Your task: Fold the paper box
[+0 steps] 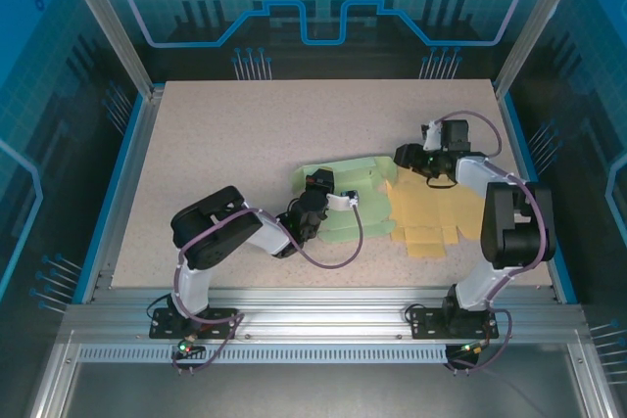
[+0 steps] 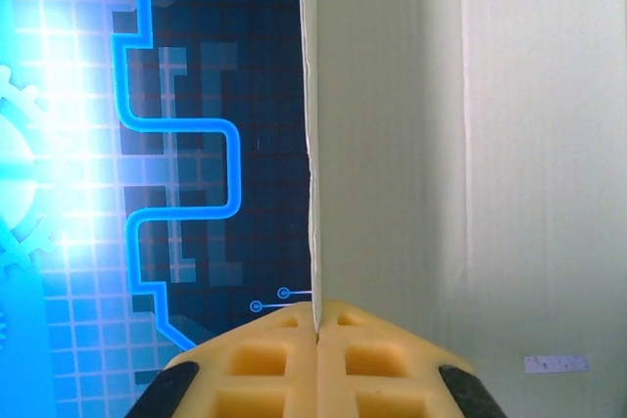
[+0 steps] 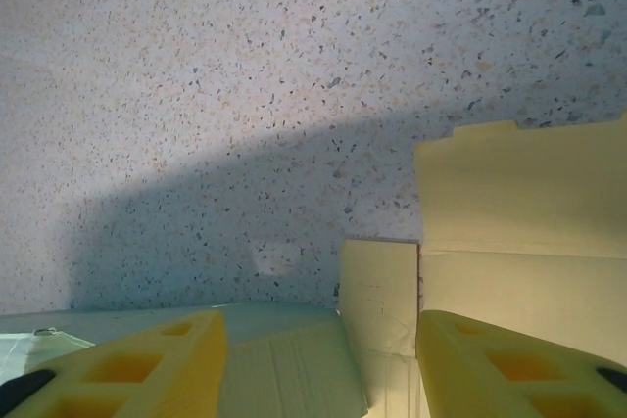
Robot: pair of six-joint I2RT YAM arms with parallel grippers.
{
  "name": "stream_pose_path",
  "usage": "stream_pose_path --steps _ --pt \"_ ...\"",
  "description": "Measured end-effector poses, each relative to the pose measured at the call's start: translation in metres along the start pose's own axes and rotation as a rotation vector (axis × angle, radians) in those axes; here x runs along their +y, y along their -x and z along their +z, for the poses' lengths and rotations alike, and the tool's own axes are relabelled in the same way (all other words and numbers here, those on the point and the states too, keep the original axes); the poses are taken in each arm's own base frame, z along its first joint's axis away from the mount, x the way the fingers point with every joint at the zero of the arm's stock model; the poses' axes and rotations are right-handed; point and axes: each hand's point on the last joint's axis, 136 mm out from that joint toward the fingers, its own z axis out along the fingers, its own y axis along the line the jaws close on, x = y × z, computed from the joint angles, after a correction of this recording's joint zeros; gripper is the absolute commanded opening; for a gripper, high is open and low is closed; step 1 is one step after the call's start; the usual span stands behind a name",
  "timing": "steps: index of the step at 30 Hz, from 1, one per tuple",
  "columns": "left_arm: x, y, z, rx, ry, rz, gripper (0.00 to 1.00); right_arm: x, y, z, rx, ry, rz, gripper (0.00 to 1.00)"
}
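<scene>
Top external view: the green paper box blank [image 1: 338,183] lies near the middle of the speckled table [image 1: 216,144], partly raised, and much of it is covered by the left arm's wrist. At its 3 o'clock lies a flat yellow paper box blank [image 1: 431,220], and their edges meet or overlap; which one lies on top is hard to make out from above. The left gripper [image 1: 351,201] sits over the green blank, and the right gripper [image 1: 404,158] hovers at the seam between the two blanks, toward 12 o'clock.

On the left wrist camera, the left gripper [image 2: 316,325] has its yellow fingers [image 2: 265,364] pressed together on the thin edge of a green panel [image 2: 392,144], which runs off the frame at 12 o'clock and at 3 o'clock.

On the right wrist camera, the right gripper [image 3: 318,325] has its fingers [image 3: 147,364] partly open and grips nothing yet. Beneath it, a corner of the green blank [image 3: 284,364] and a flap of the yellow blank [image 3: 519,203] are cut off at the 6 o'clock edge, with shadow across the table [image 3: 245,95].
</scene>
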Motion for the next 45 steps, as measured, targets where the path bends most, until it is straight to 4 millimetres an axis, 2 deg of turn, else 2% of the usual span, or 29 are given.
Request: stream_pose_path --steps 10,28,35,45 --pt "0.000 -0.002 0.001 0.003 -0.001 0.015 0.00 0.002 0.004 0.005 0.006 0.001 -0.021 0.53" --pt "-0.001 -0.002 0.002 0.000 -0.001 0.025 0.00 -0.012 0.007 0.004 0.007 -0.033 0.025 0.52" --pt "-0.001 -0.002 0.002 0.000 -0.001 0.044 0.00 -0.008 0.004 0.020 0.040 0.032 0.054 0.51" --pt "-0.002 -0.012 0.006 0.025 -0.001 0.056 0.00 0.014 -0.004 0.029 0.053 0.078 0.008 0.50"
